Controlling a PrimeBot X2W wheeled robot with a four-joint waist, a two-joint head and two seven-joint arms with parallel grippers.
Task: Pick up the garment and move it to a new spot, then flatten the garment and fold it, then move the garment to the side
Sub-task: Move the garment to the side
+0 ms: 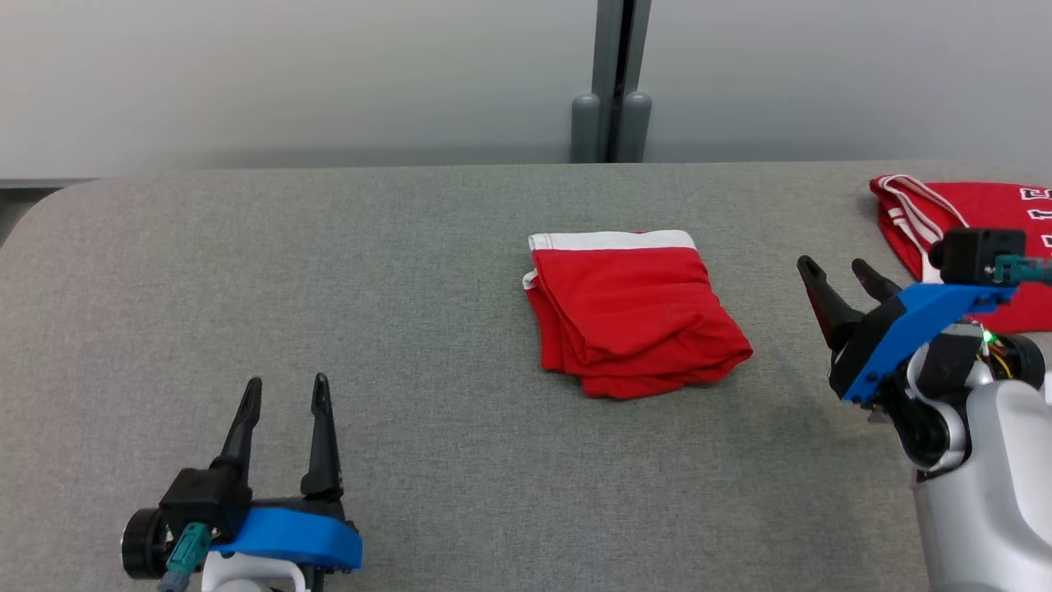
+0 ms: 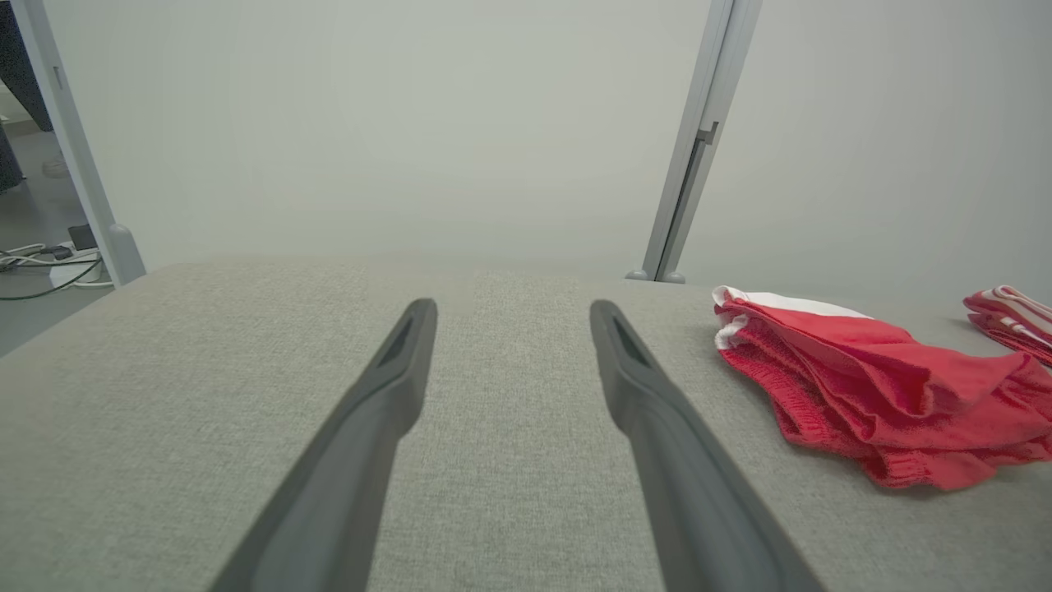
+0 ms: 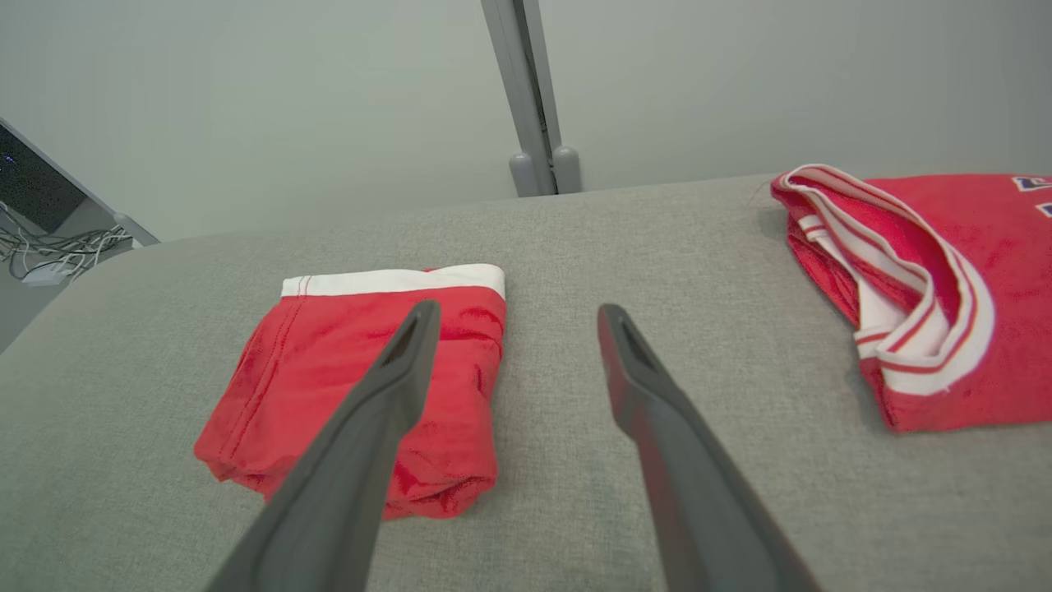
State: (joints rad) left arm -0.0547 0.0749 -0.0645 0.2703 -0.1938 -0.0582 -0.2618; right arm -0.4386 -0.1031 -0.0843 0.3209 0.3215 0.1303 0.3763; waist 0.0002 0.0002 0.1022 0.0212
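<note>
The folded red fabric garment with a white waistband (image 1: 633,316) lies in the middle of my head view on the grey woven tabletop (image 1: 329,271). It looks folded already, so I judge the step left is carrying it to the side. What matters for that is which arm reaches.

My right gripper (image 1: 835,265) sits at the right of the frame, its two dark fingers spread wide with nothing between them. The garment lies near it, to its left and at about the same height in the frame. In the right wrist view the bundle sits left of centre, partly behind the left-hand finger, so the wrist would need to swing that way before coming down.

My left gripper (image 1: 287,381) rests at the lower left, likewise wide open and empty. It is well apart from the garment, which lies up and to the right of it. So the right arm is the nearer one.

The garment's longer run goes from the waistband at its upper edge down to the bunched edge at its lower right, slanting a little. I think that lower edge is several loose layers, though I cannot count them from here.

A red jersey with white striped trim (image 1: 978,205) lies at the upper right of the frame, apart from the garment.
</note>
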